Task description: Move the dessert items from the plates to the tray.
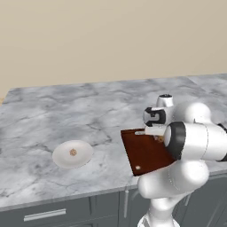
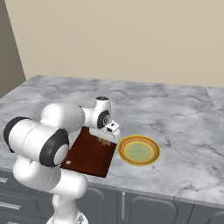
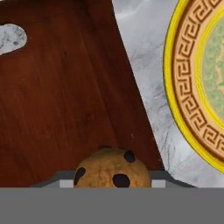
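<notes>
A round chocolate-chip cookie (image 3: 111,169) sits between my fingertips at the bottom of the hand view, and my gripper (image 3: 111,183) is shut on it. The gripper (image 2: 105,141) hangs just above the right part of the dark reddish-brown tray (image 2: 87,157), close to the edge that faces the yellow-rimmed plate (image 2: 139,150). That plate's greenish centre is bare. In the left base view the gripper (image 1: 158,138) is over the tray (image 1: 144,155). Far to the left lies the white plate (image 1: 62,156), with a small tan morsel (image 1: 73,152) in its middle.
The tray's pale handle slot (image 3: 11,38) is at its far end, and a small white dot (image 1: 138,167) marks its near end. Everything rests on a grey marble counter (image 1: 88,111). Its front edge, above dark cabinet drawers (image 1: 44,215), runs just below the tray.
</notes>
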